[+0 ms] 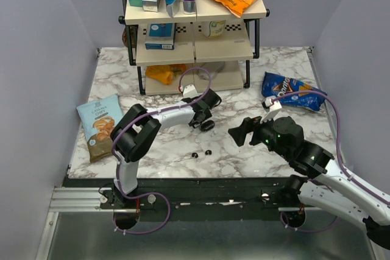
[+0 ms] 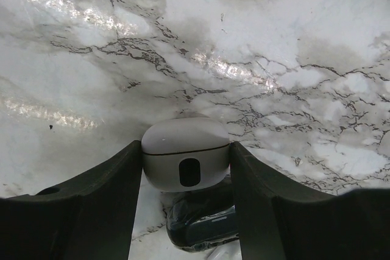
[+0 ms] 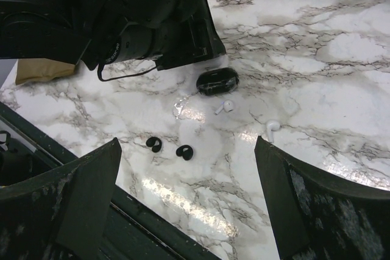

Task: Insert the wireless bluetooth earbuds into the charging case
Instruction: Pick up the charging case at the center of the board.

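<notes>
Two black wireless earbuds (image 3: 154, 144) (image 3: 184, 151) lie side by side on the marble near the front edge; the top view also shows this pair of earbuds (image 1: 195, 154) (image 1: 208, 151). The black charging case (image 3: 217, 81) rests farther back, just in front of my left gripper (image 1: 201, 117). In the left wrist view my left gripper (image 2: 186, 147) is shut on a pale grey oval case (image 2: 186, 159), both fingers against its sides. The charging case (image 2: 201, 223) lies just beneath it. My right gripper (image 3: 187, 168) hovers open above the earbuds, holding nothing.
Two white stemmed earbuds (image 3: 224, 106) (image 3: 271, 129) lie right of the black case. A shelf rack (image 1: 195, 47) of snacks stands at the back. A chips bag (image 1: 99, 123) lies at the left, a blue bag (image 1: 292, 92) at the right. The dark front rail (image 3: 158, 217) runs below.
</notes>
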`<state>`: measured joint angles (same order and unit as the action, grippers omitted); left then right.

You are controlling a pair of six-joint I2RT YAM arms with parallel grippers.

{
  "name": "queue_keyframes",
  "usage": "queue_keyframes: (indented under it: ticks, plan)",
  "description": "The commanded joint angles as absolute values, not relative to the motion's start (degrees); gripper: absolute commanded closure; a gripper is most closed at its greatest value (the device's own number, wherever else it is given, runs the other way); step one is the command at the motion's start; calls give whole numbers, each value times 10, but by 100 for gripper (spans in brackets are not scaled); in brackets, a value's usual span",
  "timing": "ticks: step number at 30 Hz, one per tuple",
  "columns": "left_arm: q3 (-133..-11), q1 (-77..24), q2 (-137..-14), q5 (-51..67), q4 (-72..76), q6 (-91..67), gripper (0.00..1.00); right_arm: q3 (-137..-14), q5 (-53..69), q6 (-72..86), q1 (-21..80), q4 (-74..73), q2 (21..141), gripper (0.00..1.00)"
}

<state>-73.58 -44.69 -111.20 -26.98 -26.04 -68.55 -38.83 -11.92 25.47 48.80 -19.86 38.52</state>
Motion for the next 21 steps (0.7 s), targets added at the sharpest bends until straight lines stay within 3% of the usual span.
queue_keyframes:
  ticks: [1,2,4,11,21]
  plan:
    - [-690,-444,-1116,-233,-237,-680,77,-383,-122,251,490,-207,375,0]
    - [-685,-443,-1110,-232,-229,-668,90,-385,-122,252,490,-207,373,0]
    - [-672,-442,-1090,-224,-200,-645,99,-388,-124,251,489,-212,368,0]
    - [-643,-438,-975,-207,-139,-498,100,-429,-143,241,489,-236,362,0]
    - [-468,-460,-661,-88,36,-282,100,-510,-122,199,489,-246,439,1]
